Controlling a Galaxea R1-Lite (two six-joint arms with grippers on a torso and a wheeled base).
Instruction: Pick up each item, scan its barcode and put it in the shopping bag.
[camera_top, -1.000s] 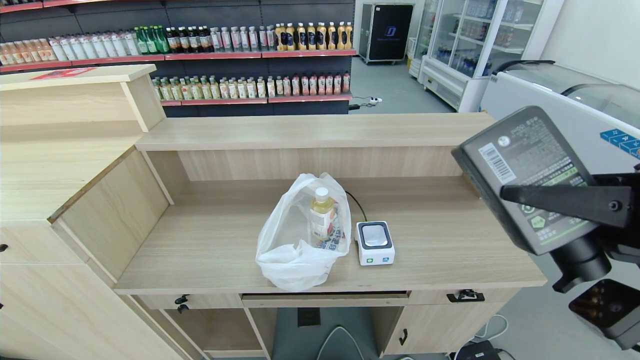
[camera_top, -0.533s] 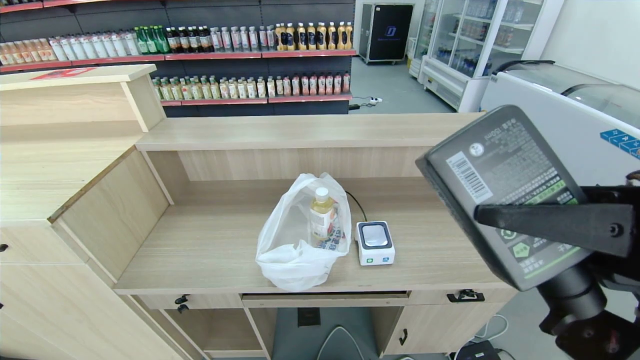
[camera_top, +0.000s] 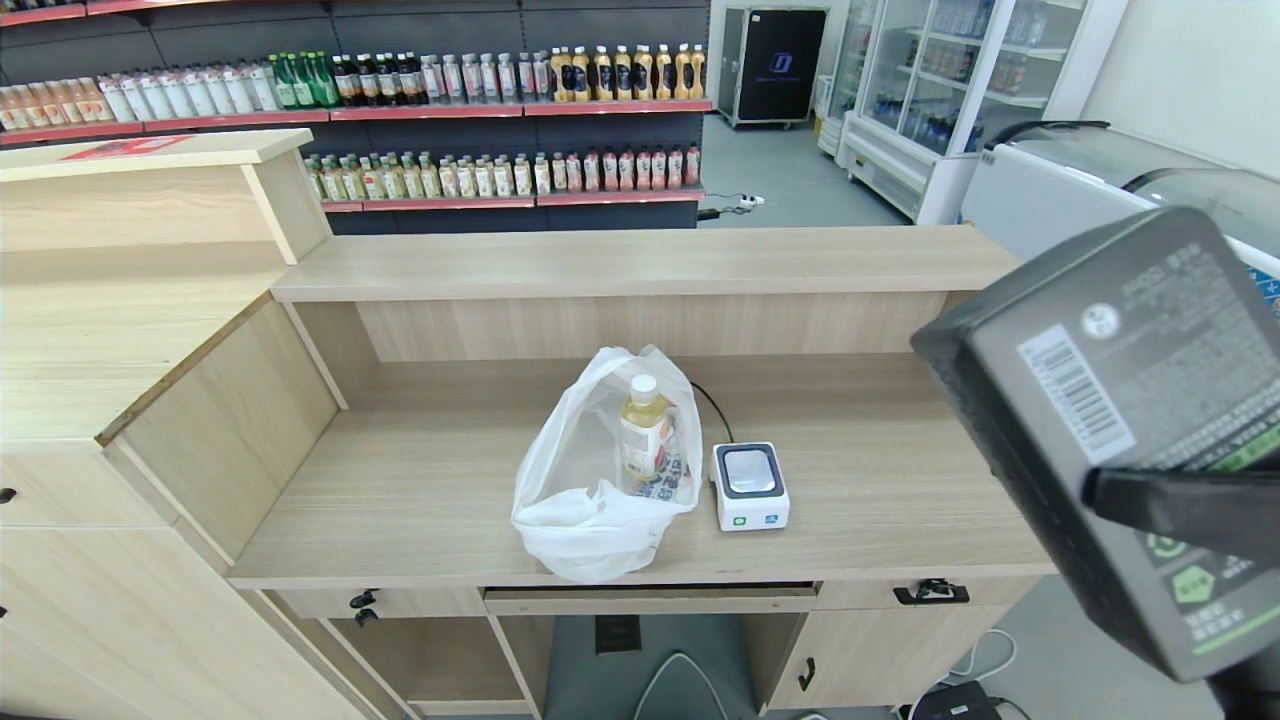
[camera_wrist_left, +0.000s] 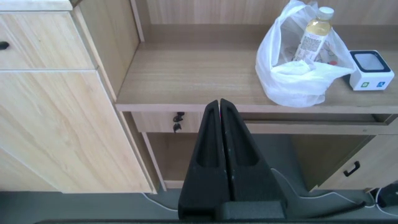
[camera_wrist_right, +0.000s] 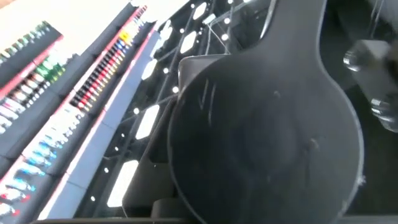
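Observation:
My right gripper (camera_top: 1150, 500) is shut on a dark grey package (camera_top: 1120, 400), held high to the right of the counter, close to the head camera. The package's barcode label (camera_top: 1075, 393) faces the head camera, and one black finger (camera_top: 1185, 508) crosses its face. In the right wrist view the package (camera_wrist_right: 261, 143) shows as a dark rounded shape. The white shopping bag (camera_top: 590, 480) stands open mid-counter with a yellow drink bottle (camera_top: 643, 425) upright inside. A white scanner (camera_top: 749, 485) sits just right of the bag. My left gripper (camera_wrist_left: 220, 109) is shut and empty, raised in front of the counter.
The wooden counter (camera_top: 900, 470) has a raised ledge (camera_top: 640, 260) along its back and a taller side unit (camera_top: 120, 300) on the left. A cable runs behind the scanner. A chest freezer (camera_top: 1100, 170) stands at the right.
The package in my right gripper swung left, then back to the right and nearer the head camera, so it looms larger. The bag, bottle and scanner stayed put.

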